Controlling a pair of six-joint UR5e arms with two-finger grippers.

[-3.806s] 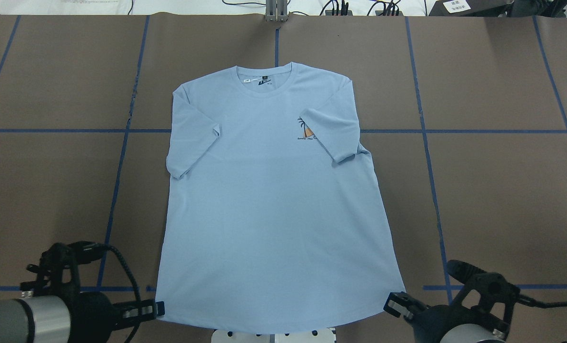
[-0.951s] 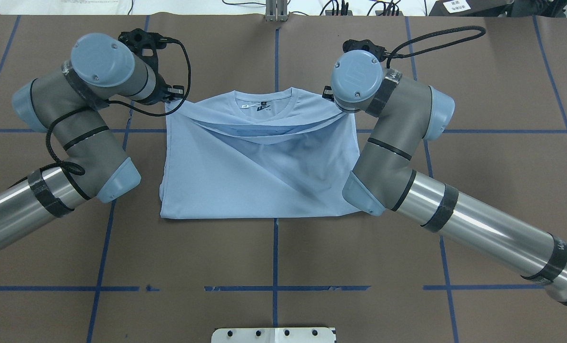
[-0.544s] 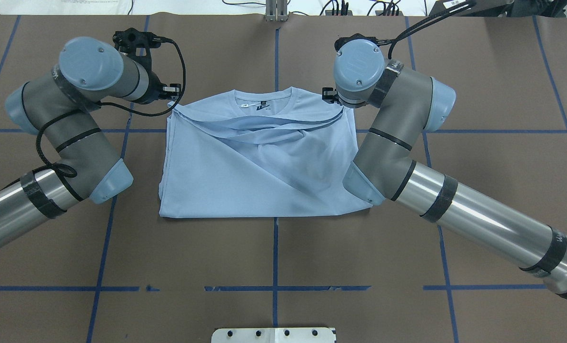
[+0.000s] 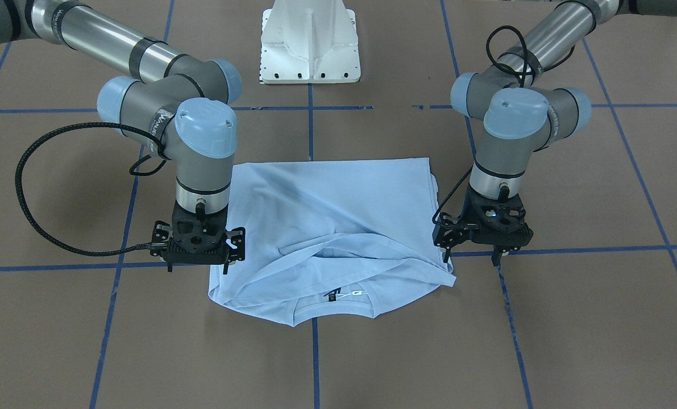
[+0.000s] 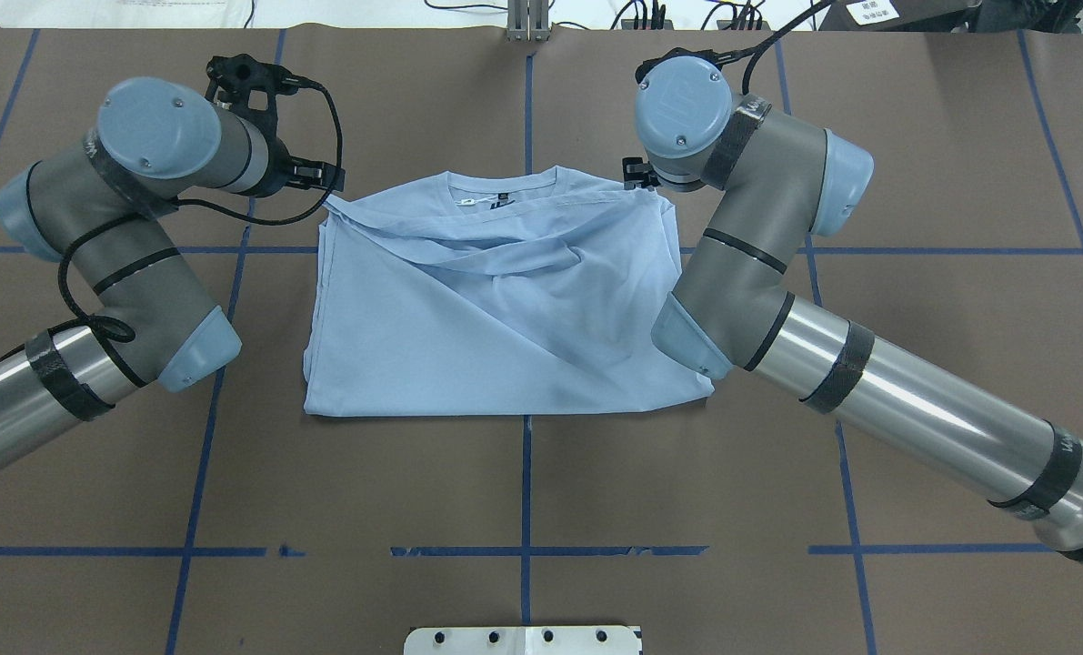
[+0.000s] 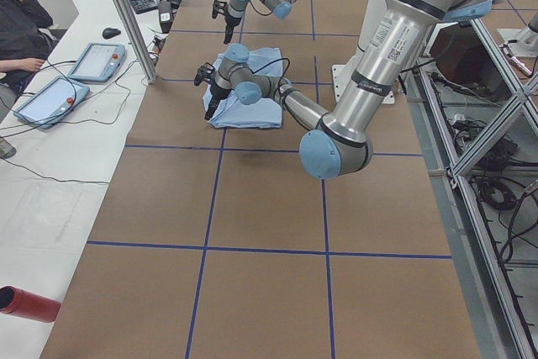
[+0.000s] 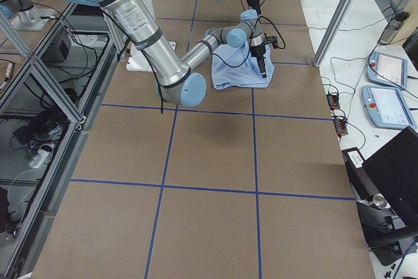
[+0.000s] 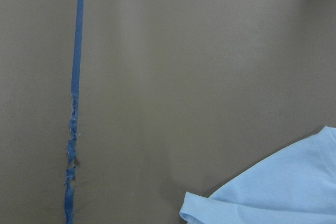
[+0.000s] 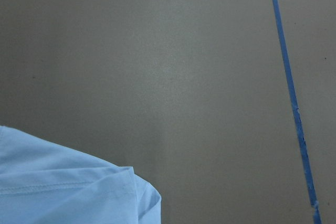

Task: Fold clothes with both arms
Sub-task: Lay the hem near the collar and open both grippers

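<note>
Two pincers, left (image 4: 470, 259) and right (image 4: 199, 267), both spread wide, gripping nothing, beside the collar corners. T-shirt (image 4: 338, 216) lies mid-worktop (image 4: 338, 352), hem at collar, top layer rumpled. Half-fold looks done; next probably a regrasp for the side fold.

brown table (image 5: 368, 473) — blue tape grid (image 5: 523, 550) | white pedestal (image 4: 310, 40) | tablets (image 6: 92, 60) | red bottle (image 6: 25, 303)

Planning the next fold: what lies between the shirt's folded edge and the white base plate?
Only bare brown table, marked with blue tape lines, lies between the T-shirt and the white base plate. The overhead exterior view shows it.
</note>
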